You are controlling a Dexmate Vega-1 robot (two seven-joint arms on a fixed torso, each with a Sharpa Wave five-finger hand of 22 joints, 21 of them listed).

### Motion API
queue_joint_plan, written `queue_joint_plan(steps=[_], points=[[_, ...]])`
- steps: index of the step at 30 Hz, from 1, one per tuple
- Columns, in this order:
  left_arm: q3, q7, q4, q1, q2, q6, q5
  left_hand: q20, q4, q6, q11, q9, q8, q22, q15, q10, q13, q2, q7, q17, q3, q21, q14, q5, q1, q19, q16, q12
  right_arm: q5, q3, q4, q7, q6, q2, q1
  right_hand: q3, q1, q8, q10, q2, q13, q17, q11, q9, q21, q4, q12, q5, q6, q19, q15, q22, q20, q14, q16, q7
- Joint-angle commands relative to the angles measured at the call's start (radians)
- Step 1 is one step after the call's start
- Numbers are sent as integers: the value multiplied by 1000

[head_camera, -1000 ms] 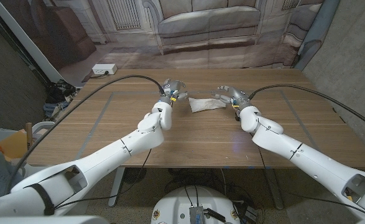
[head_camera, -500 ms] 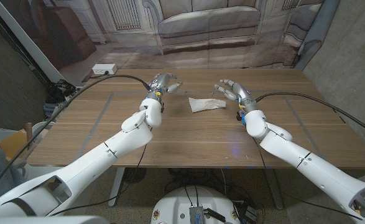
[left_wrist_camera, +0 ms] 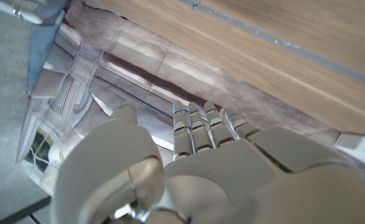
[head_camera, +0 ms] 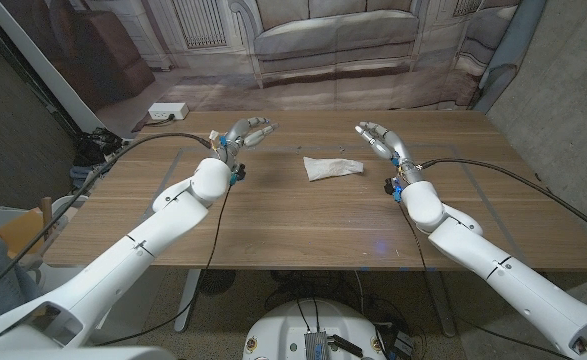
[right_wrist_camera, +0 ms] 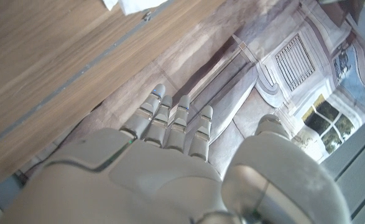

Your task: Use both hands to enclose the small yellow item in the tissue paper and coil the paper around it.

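Note:
A crumpled white tissue paper [head_camera: 331, 167] lies on the wooden table [head_camera: 303, 215] between my two hands; its corner shows as white tissue paper [right_wrist_camera: 134, 5] in the right wrist view. The small yellow item is hidden from me. My left hand [head_camera: 243, 131] hovers well to the tissue's left, fingers spread, holding nothing. My right hand [head_camera: 383, 141] is raised to the tissue's right, fingers apart and empty. In the left wrist view my left hand [left_wrist_camera: 188, 168] has its fingers [left_wrist_camera: 198, 127] straight. In the right wrist view my right hand [right_wrist_camera: 163, 162] is equally extended.
A white power strip [head_camera: 167, 111] lies on the table's far left corner. A printed backdrop with a sofa [head_camera: 333, 35] hangs behind the table. Black cables [head_camera: 173, 140] run along both arms.
Both hands have drawn away from the tissue, left hand going left and right hand going right, and lifted. The tissue stays where it lay.

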Motion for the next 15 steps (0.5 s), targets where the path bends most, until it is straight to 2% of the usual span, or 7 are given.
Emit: queue_joint_plan(steps=[1, 5, 10, 13, 15], points=[[-115, -116, 97, 77, 31, -282, -379, 5, 12, -39, 4, 0, -4, 2, 1, -20, -1, -13, 3, 4, -19, -8, -18, 8, -34, -15, -3, -7, 218, 71, 92, 133, 182, 46, -44, -2, -12, -8, 27, 0, 3, 0, 4, 0, 2, 1, 10, 4, -14, 1, -8, 2, -5, 7, 1, 14], [-128, -155, 153, 87, 20, -369, -450, 7, 30, -114, 10, -1, -9, 2, 9, -47, -1, -32, 1, 4, -47, -11, -44, 14, -81, -28, -2, -7, 248, 77, 96, 152, 188, 49, -52, -6, -20, -15, 38, -3, 1, -1, 17, 0, 0, 2, 11, 4, -34, -1, -10, 2, -6, 12, 1, 30], [-132, -148, 181, 98, 6, -425, -488, 20, 36, -185, 35, -2, -13, 2, 21, -73, -3, -42, -9, 4, -65, -15, -64, 21, -110, -43, -1, -8, 268, 83, 87, 161, 175, 43, -63, -10, -33, -16, 23, -3, -1, -2, 34, -1, -3, 7, 1, 4, -44, -6, 1, 2, -3, 4, -3, 47], [-129, -152, 196, 99, 0, -452, -506, 20, 36, -195, 28, -2, -11, 2, 19, -73, -4, -43, -11, 3, -67, -14, -64, 22, -113, -43, 0, -6, 279, 88, 77, 156, 174, 46, -75, -12, -41, -11, 16, -2, -2, -2, 36, -1, -5, 9, -4, 4, -36, -11, 6, 1, 0, -3, -6, 66], [-122, -157, 202, 98, -1, -462, -513, 20, 35, -196, 25, -3, -9, 2, 17, -73, -4, -43, -10, 3, -68, -14, -63, 23, -114, -43, 1, -6, 278, 90, 66, 148, 170, 45, -84, -14, -46, -9, 26, -2, -3, -2, 46, -2, -6, 10, -2, 4, -30, -12, 5, 1, 1, -1, -6, 75]])
